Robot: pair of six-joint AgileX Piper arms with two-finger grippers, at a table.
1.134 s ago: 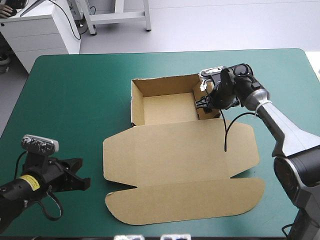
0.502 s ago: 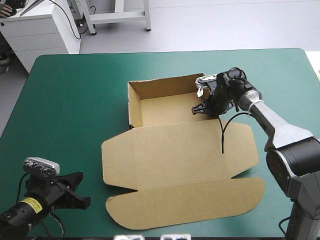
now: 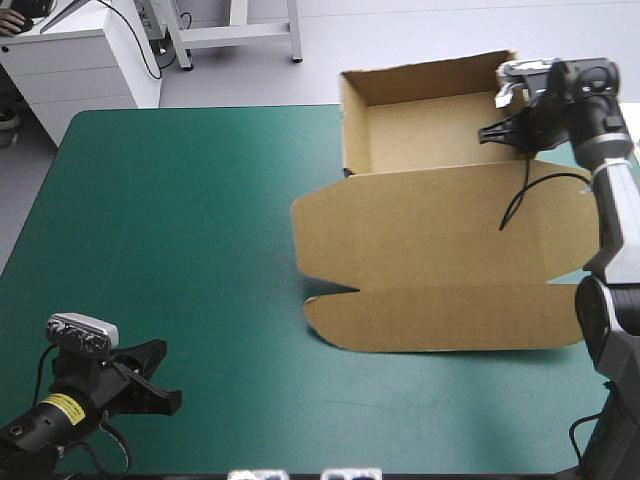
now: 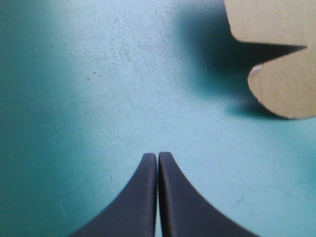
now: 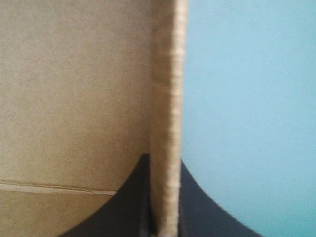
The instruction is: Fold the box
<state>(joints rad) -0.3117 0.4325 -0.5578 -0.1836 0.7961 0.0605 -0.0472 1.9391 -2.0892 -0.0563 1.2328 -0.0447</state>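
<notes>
While our right fingers point(image 5: 200, 207) pinch the right wall of the brown box point(image 3: 440, 230), seemingly lifted at the far right of the desk point(image 3: 180, 220), our left fingers point(image 4: 143, 197) rest pressed together, empty, well apart at the near left. The left arm is nearer.

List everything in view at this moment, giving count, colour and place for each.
brown cardboard box: one, brown, held up over the table's right half. It is an open tray with its lid and front flap spread flat toward the near edge, and the tray end is at the far edge.
teal-green table cover: one, teal-green, over the whole tabletop.
left gripper: one, black, over bare cover near the table's near-left corner, apart from the box. Jaws shut on nothing.
right gripper: one, black, at the tray's right wall near the table's far-right corner. Jaws shut on the wall's edge.
</notes>
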